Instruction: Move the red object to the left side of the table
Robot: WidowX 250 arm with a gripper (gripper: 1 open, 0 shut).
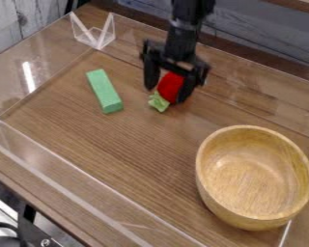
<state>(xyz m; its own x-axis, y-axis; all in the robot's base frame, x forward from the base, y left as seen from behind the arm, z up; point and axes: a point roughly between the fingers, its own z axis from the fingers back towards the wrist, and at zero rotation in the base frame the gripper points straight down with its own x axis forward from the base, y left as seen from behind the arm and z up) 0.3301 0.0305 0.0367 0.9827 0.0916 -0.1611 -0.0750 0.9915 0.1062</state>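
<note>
The red object [172, 88] lies on the table [119, 145] near the middle back, its light-green leafy stub [157, 101] pointing down-left. My gripper [173, 83] has come down over it, jaws open, one finger [150, 73] on its left and the other on its right. The dark fingers straddle the toy without closing on it. Part of the red body is hidden behind the gripper.
A green rectangular block [104, 90] lies left of the toy. A large wooden bowl [255, 175] sits at the front right. Low clear acrylic walls [93, 32] border the tabletop.
</note>
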